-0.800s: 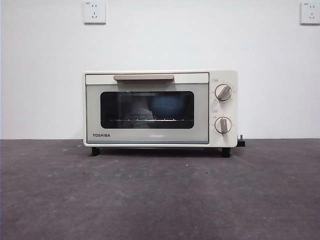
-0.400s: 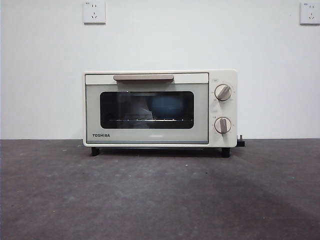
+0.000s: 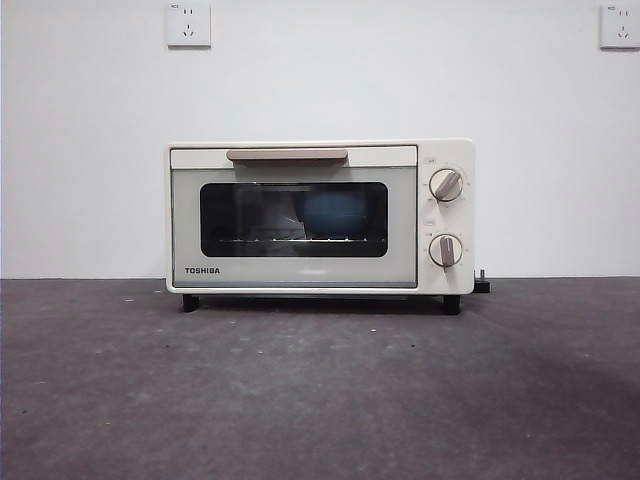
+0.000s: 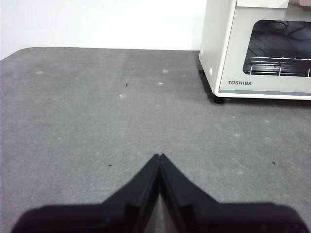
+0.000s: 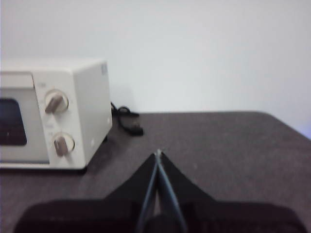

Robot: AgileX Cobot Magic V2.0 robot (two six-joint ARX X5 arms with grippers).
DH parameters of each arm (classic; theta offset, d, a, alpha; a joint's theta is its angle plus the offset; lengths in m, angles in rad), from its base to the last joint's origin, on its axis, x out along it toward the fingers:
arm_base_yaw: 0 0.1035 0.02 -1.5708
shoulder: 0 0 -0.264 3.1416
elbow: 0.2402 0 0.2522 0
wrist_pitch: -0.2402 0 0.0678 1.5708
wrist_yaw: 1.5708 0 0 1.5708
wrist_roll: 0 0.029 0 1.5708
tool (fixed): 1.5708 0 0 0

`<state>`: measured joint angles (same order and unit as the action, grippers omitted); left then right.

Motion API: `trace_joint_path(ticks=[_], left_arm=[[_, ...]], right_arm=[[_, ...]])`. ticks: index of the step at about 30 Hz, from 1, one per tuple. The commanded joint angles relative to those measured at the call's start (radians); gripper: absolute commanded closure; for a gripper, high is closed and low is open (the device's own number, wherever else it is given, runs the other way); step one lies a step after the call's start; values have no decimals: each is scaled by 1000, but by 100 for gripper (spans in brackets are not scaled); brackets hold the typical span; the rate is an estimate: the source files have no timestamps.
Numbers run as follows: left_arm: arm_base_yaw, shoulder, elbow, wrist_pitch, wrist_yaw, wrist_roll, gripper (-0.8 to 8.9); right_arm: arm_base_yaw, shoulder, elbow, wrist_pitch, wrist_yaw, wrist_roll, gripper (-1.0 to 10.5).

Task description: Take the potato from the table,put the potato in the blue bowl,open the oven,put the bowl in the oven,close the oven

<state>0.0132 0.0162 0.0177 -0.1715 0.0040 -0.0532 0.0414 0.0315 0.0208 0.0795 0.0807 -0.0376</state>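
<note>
- The table (image 3: 320, 390) is a dark grey speckled surface running across the whole front view, with a white wall behind it.
- The left gripper (image 4: 159, 156) hovers over bare table, its two black jaws pressed together at the tips and holding nothing; the oven lies toward its 2 o'clock.
- The oven (image 3: 320, 216) stands at the middle of the table against the wall, at 12 o'clock in the front view, with its door closed and the beige handle (image 3: 287, 155) across the top of the door.
- Through the dark glass the bowl (image 3: 334, 213) shows as a blue shape on the rack inside, right of the window's centre.
- The potato cannot be made out through the glass.
- Two knobs (image 3: 446, 185) sit one above the other on the oven's right panel.
- A black cord (image 5: 127, 119) lies on the table just beside the oven's right rear corner.
- The right gripper (image 5: 158, 153) hangs over bare table with its jaws closed tip to tip and empty; the oven is toward its 10 o'clock.
</note>
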Motion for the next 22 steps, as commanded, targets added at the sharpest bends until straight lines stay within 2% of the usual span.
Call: trace_joint_path(ticks=[1, 13, 22], left_arm=[[4, 0, -10, 7, 3, -3, 818], [4, 4, -10, 7, 3, -3, 818], [4, 4, -10, 7, 3, -3, 818]], right_arm=[[-14, -24, -7, -50, -2, 9, 946], [-42, -24, -7, -263, -4, 18, 946], [-42, -24, -6, -260, -2, 18, 946]])
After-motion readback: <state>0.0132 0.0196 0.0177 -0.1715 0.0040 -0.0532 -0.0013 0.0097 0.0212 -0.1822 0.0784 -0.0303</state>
